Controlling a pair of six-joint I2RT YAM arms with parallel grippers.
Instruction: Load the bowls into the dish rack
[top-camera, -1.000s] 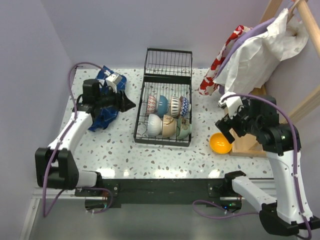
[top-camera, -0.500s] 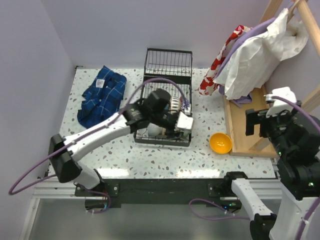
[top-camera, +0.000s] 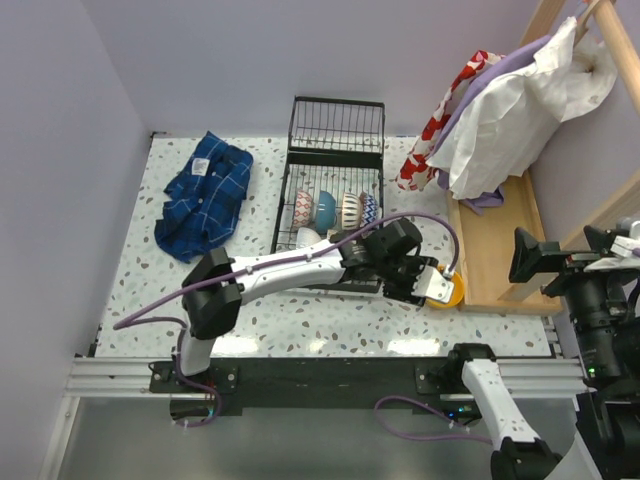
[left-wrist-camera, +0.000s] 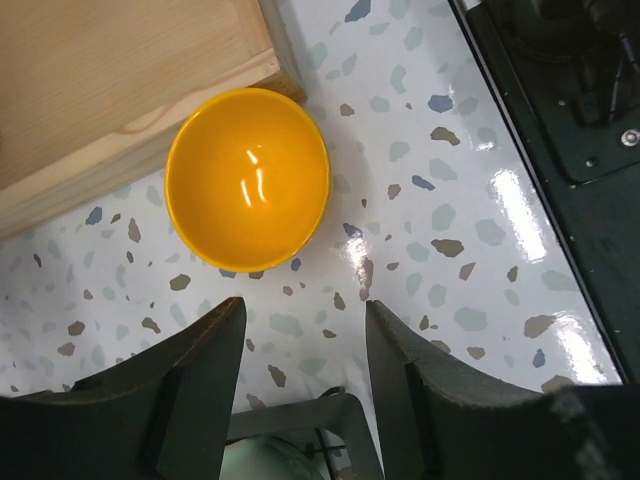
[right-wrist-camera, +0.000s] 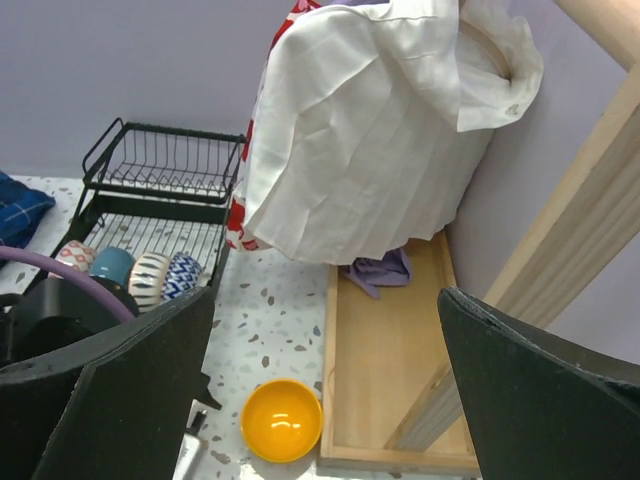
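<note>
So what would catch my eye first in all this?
The orange-yellow bowl, sitting on the speckled table by the wooden tray's corner, with the left gripper open above it. Then the black wire dish rack mid-table holding patterned bowls, and the white cloth draped at the right.

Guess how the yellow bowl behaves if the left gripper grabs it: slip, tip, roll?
Probably slippery: the yellow bowl is glossy, with sharp glare inside. Looks rigid, so a rim pinch should hold shape. Its rounded form may rock or skid on the shiny table.
</note>
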